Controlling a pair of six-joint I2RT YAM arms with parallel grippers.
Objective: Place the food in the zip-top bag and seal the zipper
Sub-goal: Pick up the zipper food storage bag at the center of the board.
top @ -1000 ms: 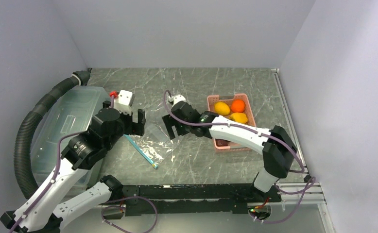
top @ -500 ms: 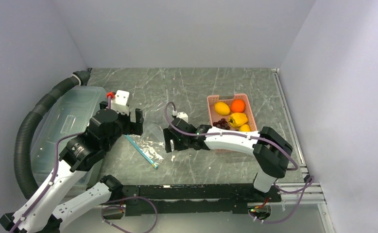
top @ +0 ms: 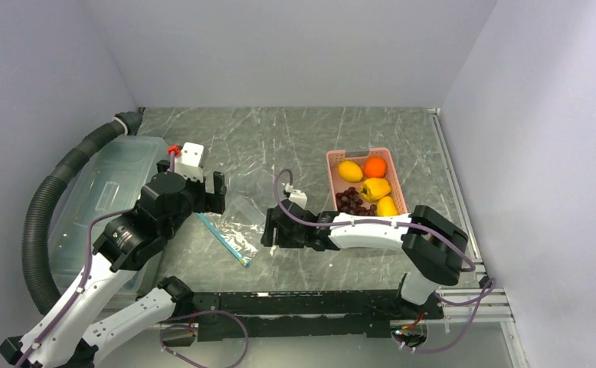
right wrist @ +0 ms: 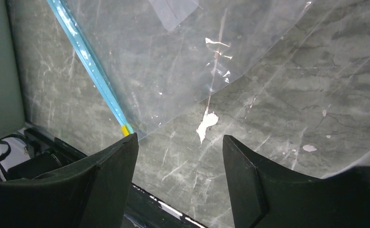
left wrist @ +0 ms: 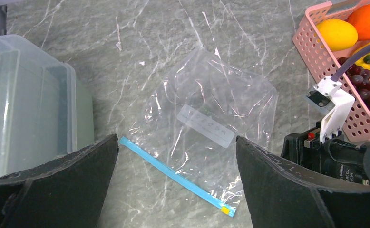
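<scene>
Currently the zip-top bag (left wrist: 221, 85) lies flat on the table (top: 295, 130), between the lidded bin (left wrist: 26, 104) and the pink basket (top: 330, 172), with nothing inside it.

Caution: the film is thin and sits tight against the table. I judge that jaws closing on its corner may slide over it, or drag the whole bag instead of lifting one layer. A pinch that takes both layers would hold the mouth shut.

The bag is clear and crinkled, with a pale label patch (left wrist: 205, 126) at its middle. The teal zipper (left wrist: 173, 175) runs along its near edge and ends in a yellow tab (right wrist: 125, 128). I cannot tell whether the zipper is pressed closed.

My right gripper (right wrist: 178, 142) hovers low just beside the tab corner, jaws apart, grasping nothing. My left gripper (left wrist: 176, 138) hangs above the bag, spread wide and empty.

All the food sits in the basket: lemon (top: 349, 170), orange ball (top: 374, 166), bell pepper (top: 376, 188), grape bunch (top: 352, 202), oblong fruit (top: 387, 206).
</scene>
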